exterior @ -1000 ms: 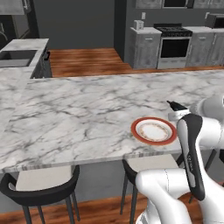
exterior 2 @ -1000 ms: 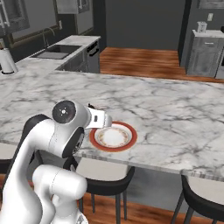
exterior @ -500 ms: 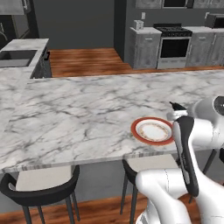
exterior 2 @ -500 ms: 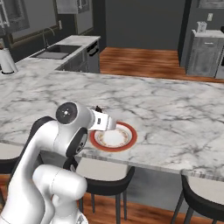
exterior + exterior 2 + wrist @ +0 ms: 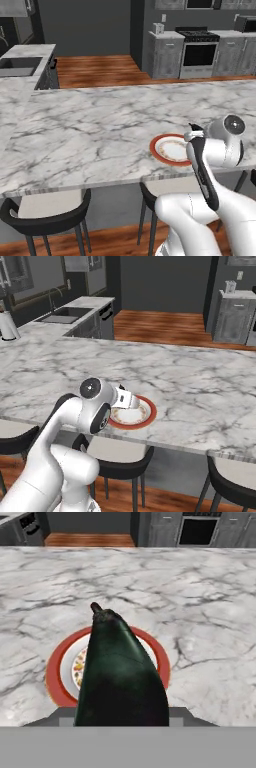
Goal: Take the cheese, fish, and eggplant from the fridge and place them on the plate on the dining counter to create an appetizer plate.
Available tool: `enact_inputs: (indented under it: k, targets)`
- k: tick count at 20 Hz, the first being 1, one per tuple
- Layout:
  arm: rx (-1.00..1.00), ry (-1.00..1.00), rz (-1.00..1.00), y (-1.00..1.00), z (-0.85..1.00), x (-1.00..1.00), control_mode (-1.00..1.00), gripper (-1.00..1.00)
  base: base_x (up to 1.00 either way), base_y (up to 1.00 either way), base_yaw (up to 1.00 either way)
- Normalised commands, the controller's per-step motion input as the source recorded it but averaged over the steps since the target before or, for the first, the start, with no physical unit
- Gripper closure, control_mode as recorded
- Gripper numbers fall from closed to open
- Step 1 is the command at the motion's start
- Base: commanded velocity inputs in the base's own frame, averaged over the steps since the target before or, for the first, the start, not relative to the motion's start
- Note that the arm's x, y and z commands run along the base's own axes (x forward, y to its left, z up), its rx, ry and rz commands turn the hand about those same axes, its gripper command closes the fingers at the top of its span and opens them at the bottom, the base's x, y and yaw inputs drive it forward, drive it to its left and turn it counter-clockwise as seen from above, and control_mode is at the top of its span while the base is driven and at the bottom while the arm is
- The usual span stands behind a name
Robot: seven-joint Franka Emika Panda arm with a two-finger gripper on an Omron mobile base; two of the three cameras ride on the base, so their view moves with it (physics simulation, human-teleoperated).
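The hand is clamped on the eggplant above the plate; released off-centre, it could roll across the rim onto the tabletop

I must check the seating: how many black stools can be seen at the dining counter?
3: one stool at the left, one below the plate, one at the right. More may be hidden beyond the picture edges.

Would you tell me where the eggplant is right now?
In the hand view the eggplant is held in the gripper, poised over the near side of the plate on the dining counter.
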Motion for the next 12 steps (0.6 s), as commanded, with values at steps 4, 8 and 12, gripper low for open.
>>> enact_inputs:
  k: [4, 8, 12]
  targets:
    - [0.0, 0.2, 0.11, 0.0, -0.55, 0.67, -1.0, 1.0, 0.0, 0.0, 0.0]
    - [0.0, 0.18, 0.1, 0.0, -0.49, 0.58, -1.0, 1.0, 0.0, 0.0, 0.0]
    - [0.0, 0.13, 0.02, 0.0, -0.36, 0.49, -1.0, 1.0, 0.0, 0.0, 0.0]
